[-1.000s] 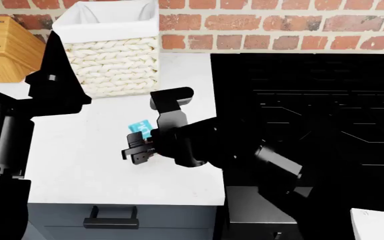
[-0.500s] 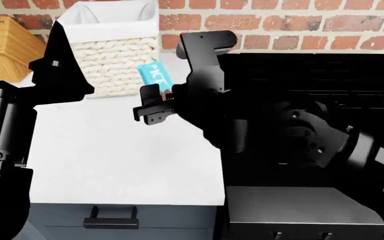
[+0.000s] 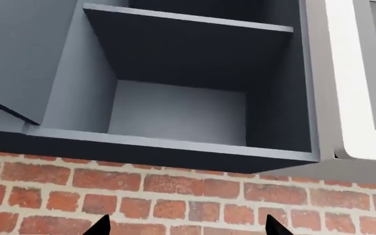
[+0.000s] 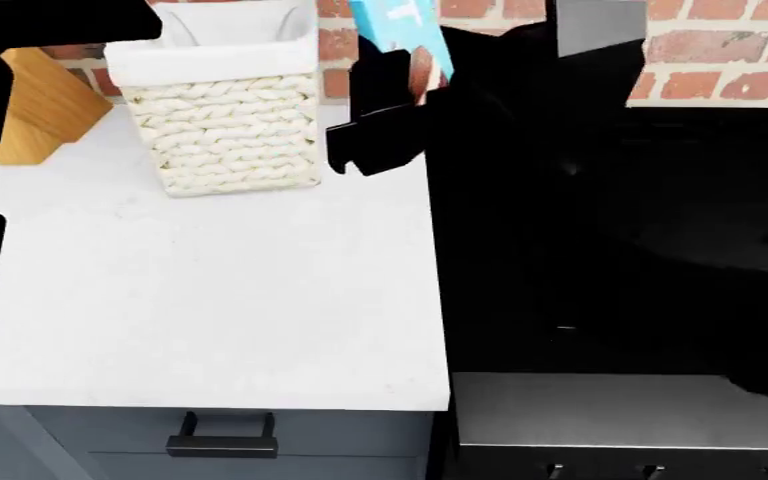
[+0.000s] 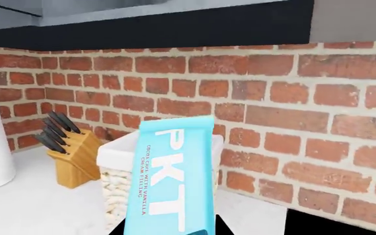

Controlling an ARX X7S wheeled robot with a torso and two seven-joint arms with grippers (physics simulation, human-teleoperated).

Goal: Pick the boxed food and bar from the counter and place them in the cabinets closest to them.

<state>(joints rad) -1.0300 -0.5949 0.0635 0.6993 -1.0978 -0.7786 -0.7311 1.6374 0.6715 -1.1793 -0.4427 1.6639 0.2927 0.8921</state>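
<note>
The bar [image 4: 402, 22], light blue with white letters and a reddish-brown end, hangs high above the counter [image 4: 224, 300], and my right gripper [image 4: 408, 88] is shut on its lower end. In the right wrist view the bar [image 5: 170, 181] stands upright between the right gripper's [image 5: 166, 231] fingers, facing the brick wall. My left gripper [image 3: 186, 228] is open with nothing between its tips and points at the brick wall just under an open grey wall cabinet [image 3: 175, 147]. That cabinet holds nothing and has one shelf [image 3: 188, 22]. The boxed food is out of view.
A woven basket with a white liner [image 4: 231, 110] and a wooden knife block [image 4: 40, 110] stand at the back of the counter. The black stovetop [image 4: 624, 250] lies to the right. The cabinet door [image 3: 18, 58] stands open, and a white appliance [image 3: 364, 98] hangs beside the cabinet.
My right gripper has lifted the bar from just above the counter up to the head view's top edge. The left arm has also risen out of the left side.
</note>
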